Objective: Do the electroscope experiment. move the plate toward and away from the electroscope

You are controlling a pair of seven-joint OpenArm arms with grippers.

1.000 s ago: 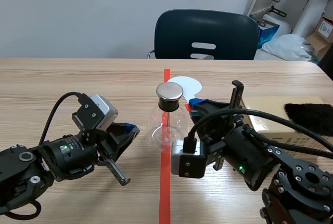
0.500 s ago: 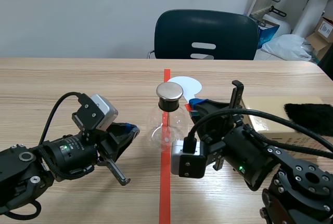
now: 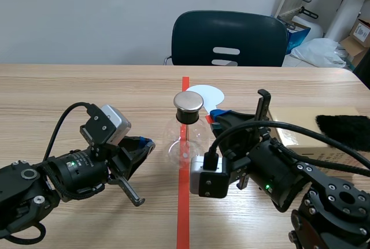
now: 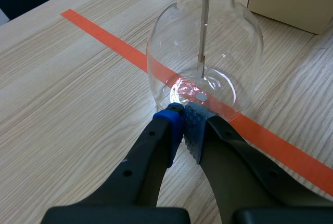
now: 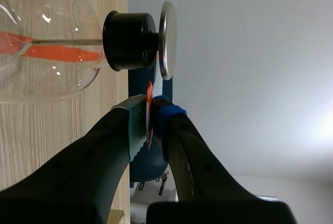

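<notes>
The plate is a white disc with an orange handle. My right gripper pinches it between its two pads. The plate is up in the air, just beside the round metal top of the electroscope, but not touching it.

The electroscope is a round glass flask with a black stopper. It stands on the red tape line in the middle of the wooden table.

My left gripper is low on the table with its fingers pressed together and holding nothing. Its tips are right by the bottom of the flask. I cannot tell if they touch the glass.

A cardboard box sits off to the right with a black furry cloth on it. A dark chair stands across the table.
</notes>
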